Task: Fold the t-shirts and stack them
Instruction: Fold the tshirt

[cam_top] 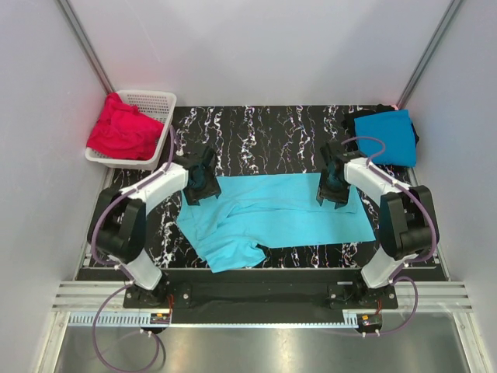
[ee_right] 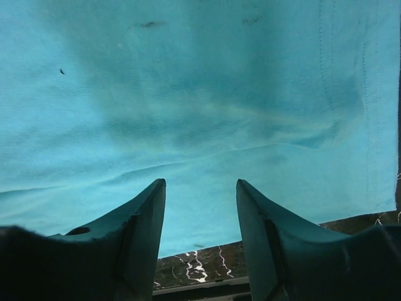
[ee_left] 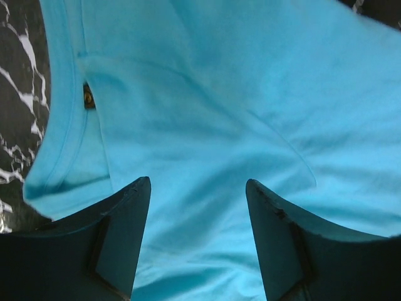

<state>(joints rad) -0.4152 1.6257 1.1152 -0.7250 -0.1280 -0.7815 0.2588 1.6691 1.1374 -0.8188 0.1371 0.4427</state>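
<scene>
the light turquoise t-shirt (cam_top: 272, 210) lies mid-counter (cam_top: 272, 124), part folded by the look of it, its near-left end bunched. your left fingers (ee_left: 119, 238) and right fingers (ee_right: 131, 238) hover spread over its far corners, gripping nothing. far right of it, the blue t-shirt (cam_top: 384, 136) sits folded on a black t-shirt (cam_top: 380, 109). far left, the red t-shirts (cam_top: 120, 130) wait in the basket (cam_top: 155, 99). nothing blocks you.

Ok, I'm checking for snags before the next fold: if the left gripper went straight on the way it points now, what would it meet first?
The light turquoise t-shirt: the left gripper, open, points straight at its cloth, near the collar. How close it is I cannot tell.
</scene>
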